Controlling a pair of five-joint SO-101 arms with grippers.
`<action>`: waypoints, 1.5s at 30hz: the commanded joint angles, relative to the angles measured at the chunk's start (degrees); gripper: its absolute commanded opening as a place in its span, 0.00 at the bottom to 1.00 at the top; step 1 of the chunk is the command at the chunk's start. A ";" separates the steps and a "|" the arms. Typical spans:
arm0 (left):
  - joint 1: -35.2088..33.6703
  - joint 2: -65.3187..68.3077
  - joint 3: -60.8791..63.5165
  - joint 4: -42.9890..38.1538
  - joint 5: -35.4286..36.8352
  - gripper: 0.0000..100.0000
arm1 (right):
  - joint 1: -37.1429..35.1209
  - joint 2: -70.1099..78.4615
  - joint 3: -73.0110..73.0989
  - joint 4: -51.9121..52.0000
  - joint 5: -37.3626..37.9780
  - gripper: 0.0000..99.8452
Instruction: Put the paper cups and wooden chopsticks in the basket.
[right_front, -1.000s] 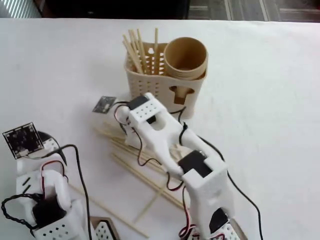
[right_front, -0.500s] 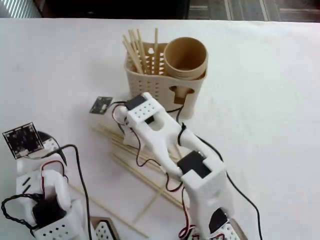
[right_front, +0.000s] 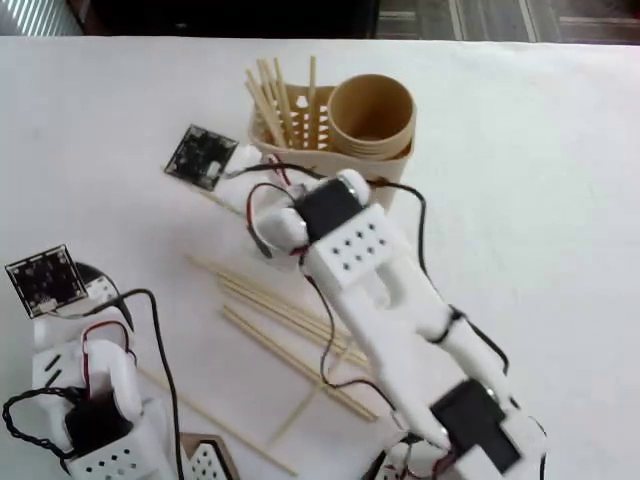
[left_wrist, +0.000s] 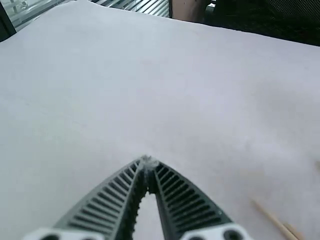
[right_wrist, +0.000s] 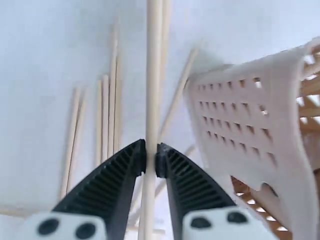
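Beige perforated plastic basket, far-centre of white worktop, holding tan paper cups. Loose wooden chopsticks, mid-worktop. Right gripper clamped on one chopstick beside basket. Left gripper closed, empty, near left edge.

My arms are white plastic, hole-grid panels, black servos, red and black cables: right arm centre frame, left arm lower left. Both left gripper and right gripper: black ribbed fingers, white screw-holed bases.
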 joint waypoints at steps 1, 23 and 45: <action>0.57 -0.66 -0.44 -1.23 -0.53 0.02 | -0.40 -8.66 -2.20 -4.53 -2.90 0.02; 0.57 -0.66 -0.44 -1.23 -0.62 0.02 | 12.09 -5.14 -1.14 -51.12 -16.79 0.02; 0.57 -0.66 -0.44 -1.23 -0.70 0.02 | 13.58 -21.49 5.36 -25.01 -17.41 0.03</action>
